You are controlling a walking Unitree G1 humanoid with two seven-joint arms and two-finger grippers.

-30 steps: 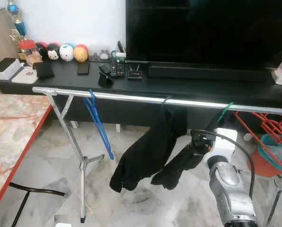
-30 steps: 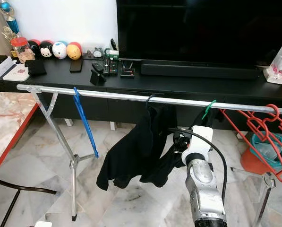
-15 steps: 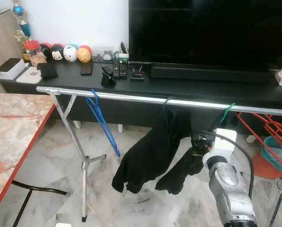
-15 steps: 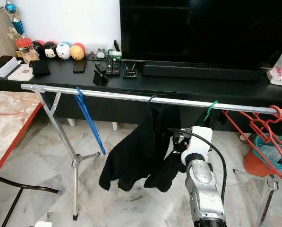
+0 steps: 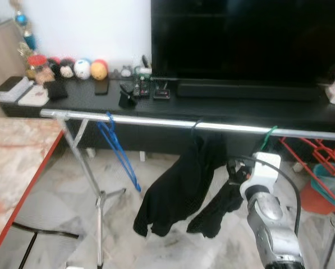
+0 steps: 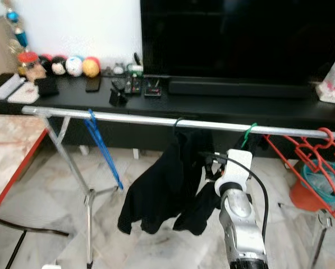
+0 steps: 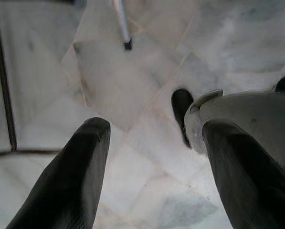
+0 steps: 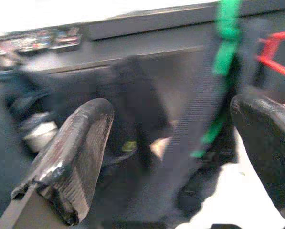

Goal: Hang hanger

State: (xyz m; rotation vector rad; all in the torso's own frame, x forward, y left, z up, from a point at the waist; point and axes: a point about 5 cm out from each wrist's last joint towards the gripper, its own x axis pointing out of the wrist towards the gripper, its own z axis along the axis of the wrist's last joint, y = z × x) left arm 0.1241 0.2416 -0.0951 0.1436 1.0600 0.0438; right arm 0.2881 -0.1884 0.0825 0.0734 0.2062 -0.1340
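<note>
Looks nearly finished: the green hanger [image 6: 247, 134] already hooks the rail [image 6: 156, 119] at centre right, dark garment [image 6: 203, 202] drooping below. The right gripper [image 8: 180, 157], fingers spread, holds nothing just beside it; backing off remains

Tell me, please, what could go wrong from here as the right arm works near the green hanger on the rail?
1. The right gripper is open beside the green hanger; the black garment could catch on a finger and be dragged along the rail.
2. The arm's cable loops close to the cloth and might snag it.
3. The red hangers hang nearby and could be knocked.
</note>
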